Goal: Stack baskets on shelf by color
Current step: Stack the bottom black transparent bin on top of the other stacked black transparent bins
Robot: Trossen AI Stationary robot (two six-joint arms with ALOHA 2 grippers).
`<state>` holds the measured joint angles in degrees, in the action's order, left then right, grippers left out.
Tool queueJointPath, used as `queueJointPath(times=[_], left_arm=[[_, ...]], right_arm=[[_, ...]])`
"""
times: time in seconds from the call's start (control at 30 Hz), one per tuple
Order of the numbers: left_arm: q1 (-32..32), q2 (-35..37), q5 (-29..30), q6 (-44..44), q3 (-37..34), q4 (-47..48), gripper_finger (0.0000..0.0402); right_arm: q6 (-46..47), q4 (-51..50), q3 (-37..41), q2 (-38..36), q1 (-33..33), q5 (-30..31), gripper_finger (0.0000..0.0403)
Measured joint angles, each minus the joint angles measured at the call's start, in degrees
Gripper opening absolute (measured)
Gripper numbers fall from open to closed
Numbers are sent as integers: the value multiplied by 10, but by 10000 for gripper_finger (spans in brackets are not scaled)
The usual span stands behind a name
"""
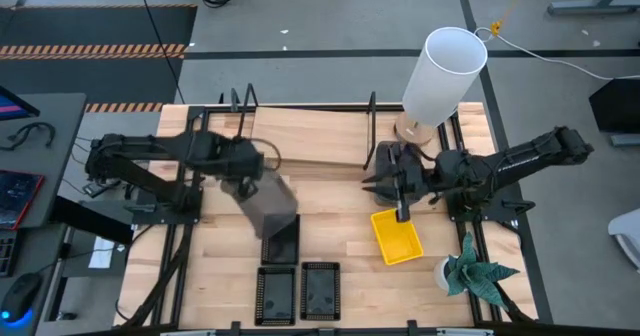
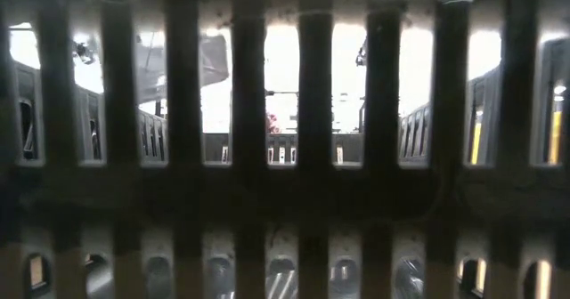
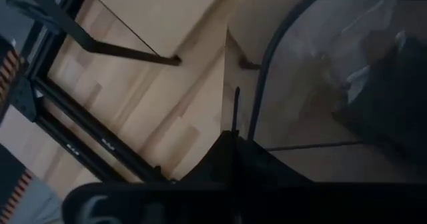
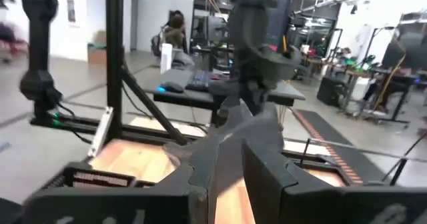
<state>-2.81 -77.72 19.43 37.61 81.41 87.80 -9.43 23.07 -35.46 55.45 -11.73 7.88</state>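
My left gripper (image 1: 245, 179) is shut on a dark grey basket (image 1: 270, 204), which is tilted over the table's middle, just in front of the shelf (image 1: 310, 136). The shelf is a light wooden board with black wire end frames. The grey basket's wall also shows in the left wrist view (image 3: 313, 84). My right gripper (image 1: 385, 181) is slightly open and empty, just beyond a yellow basket (image 1: 397, 236) that lies flat on the table. Three black mesh baskets lie flat nearer the front: one (image 1: 281, 241) below the grey basket and two (image 1: 276, 294) (image 1: 320, 291) at the near edge. My left gripper holds the grey basket by its rim near a corner (image 3: 235, 127), the wall pinched between the two fingers. The fingers come slanting down from the table's left. The basket hangs tilted below them; whether its lower end touches the black basket I cannot tell.
A tall white cylinder lamp (image 1: 445, 71) stands at the shelf's right end. A small potted plant (image 1: 475, 271) is at the front right. A black mesh basket wall (image 2: 285, 201) fills the low view. People and desks show beyond the table in the right wrist view.
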Motion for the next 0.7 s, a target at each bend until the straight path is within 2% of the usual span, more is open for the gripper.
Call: queueJointPath(times=[0.13, 0.33, 0.47, 0.7], left_arm=[[53, -5, -15, -21, 0, -13, 4], [114, -36, -85, -59, 6, -25, 4], [129, -70, -91, -82, 31, -19, 4], [131, -140, -92, -104, 117, 22, 4]], right_arm=[[-48, 0, -25, 44, -19, 37, 71], [-101, -18, -109, 151, -29, 74, 71], [-114, -91, -193, 230, -29, 76, 72], [-118, -228, -337, 358, -31, 106, 91]])
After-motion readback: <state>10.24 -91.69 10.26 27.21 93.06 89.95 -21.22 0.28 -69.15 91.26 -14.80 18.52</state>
